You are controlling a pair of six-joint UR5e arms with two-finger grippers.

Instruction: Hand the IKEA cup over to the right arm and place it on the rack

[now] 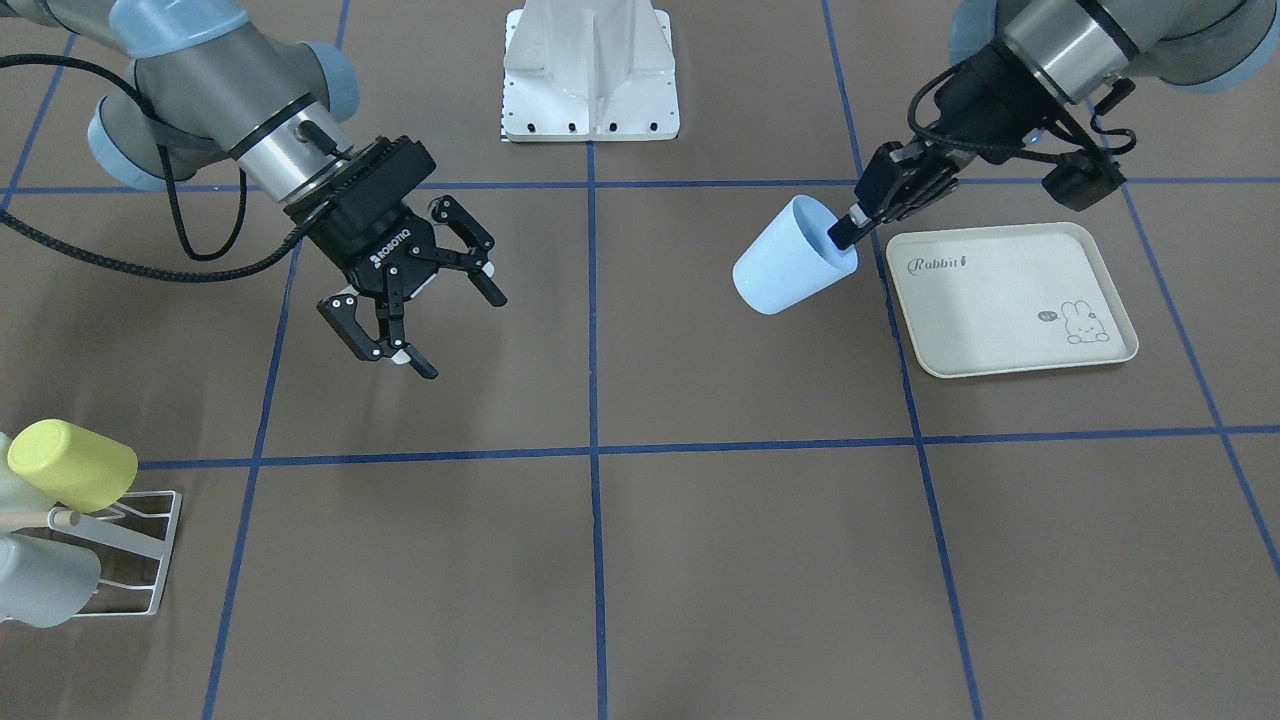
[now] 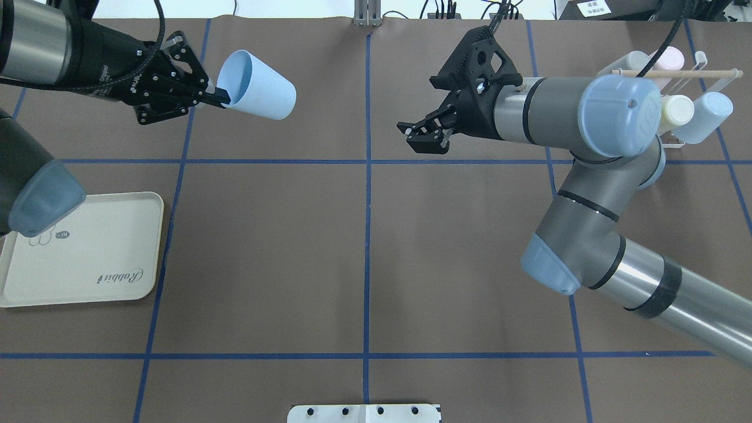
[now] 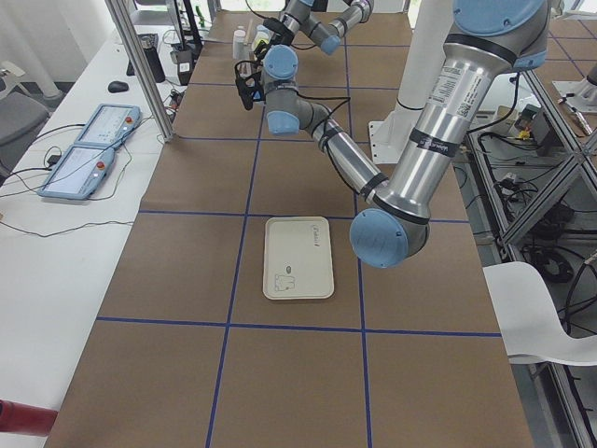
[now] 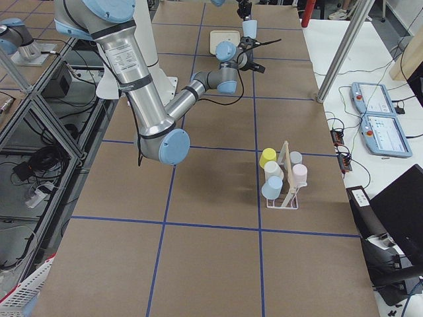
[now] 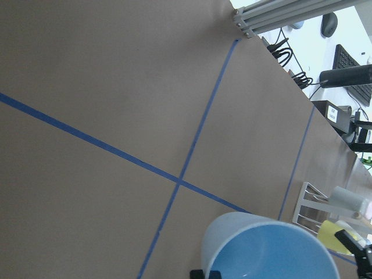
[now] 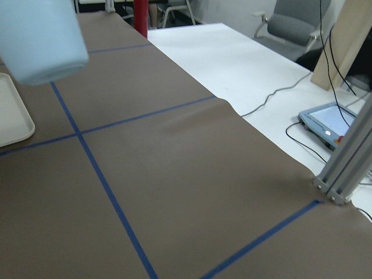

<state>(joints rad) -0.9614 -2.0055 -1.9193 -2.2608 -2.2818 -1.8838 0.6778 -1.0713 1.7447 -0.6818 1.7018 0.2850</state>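
A pale blue cup hangs tilted in the air, its rim pinched by my left gripper, which is shut on it. In the overhead view the cup points its base toward my right gripper, with a wide gap between them. My right gripper, black and lettered ROBOTIQ, is open and empty above the table. The white wire rack with a wooden dowel stands at the table's corner on my right side and holds several cups. The cup shows at the bottom of the left wrist view and at the top left of the right wrist view.
A cream rabbit-print tray lies flat on the table on my left side, below the held cup's side. A yellow cup and others sit on the rack. Blue tape lines grid the brown table. A white base plate stands at the robot's foot.
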